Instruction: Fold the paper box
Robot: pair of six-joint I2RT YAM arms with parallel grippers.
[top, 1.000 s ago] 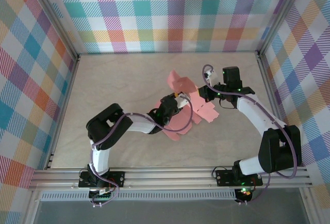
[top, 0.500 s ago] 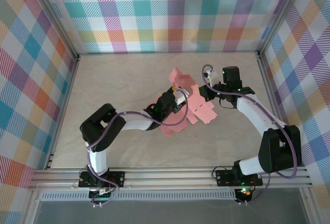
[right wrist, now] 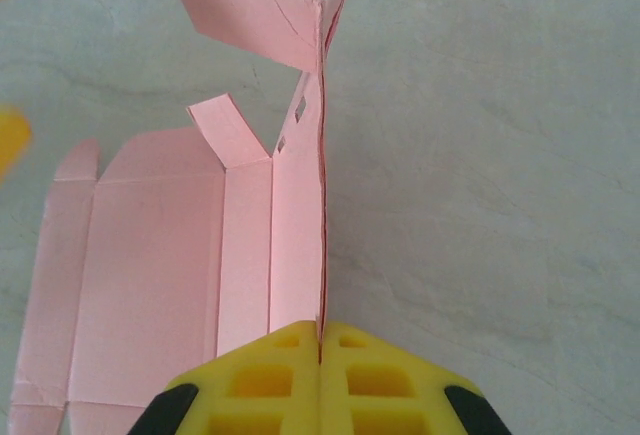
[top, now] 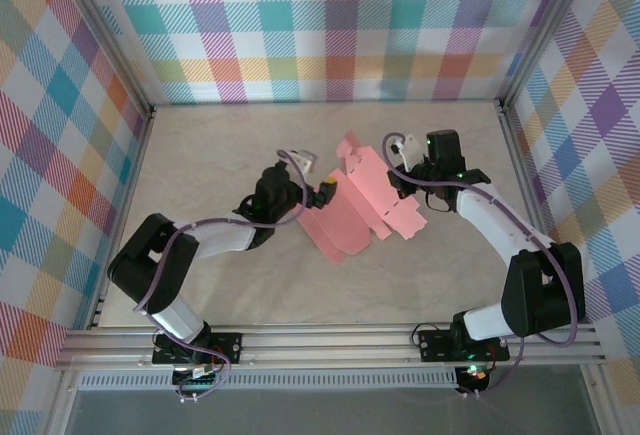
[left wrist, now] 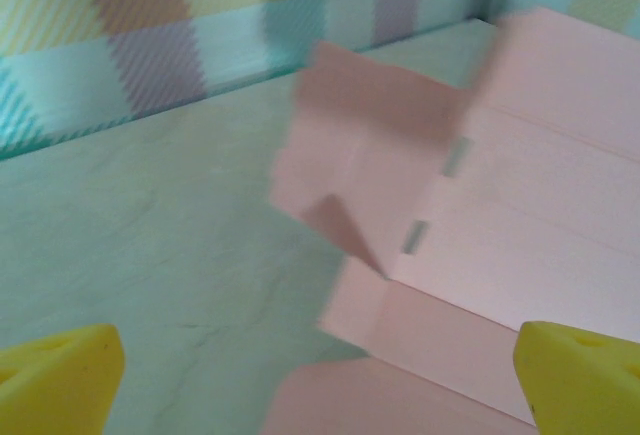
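Paper box (top: pixel 345 217) mid-table (top: pixel 200 145), mostly flat, one long panel stood upright. Right gripper (right wrist: pixel 321 340) pinching that panel's edge. Left gripper (top: pixel 323 193) spread wide, also mid-table, holding nothing. Probably light, floppy card, easily creased: best gripped near fold lines.

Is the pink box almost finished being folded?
Not yet, it's early. Done: one long side panel of the paper box is creased and standing upright. In hand: the right gripper is shut on that upright edge, while the left gripper is open beside the card, holding nothing. Left: most panels and flaps lie flat on the table, so the other walls need raising and tucking.
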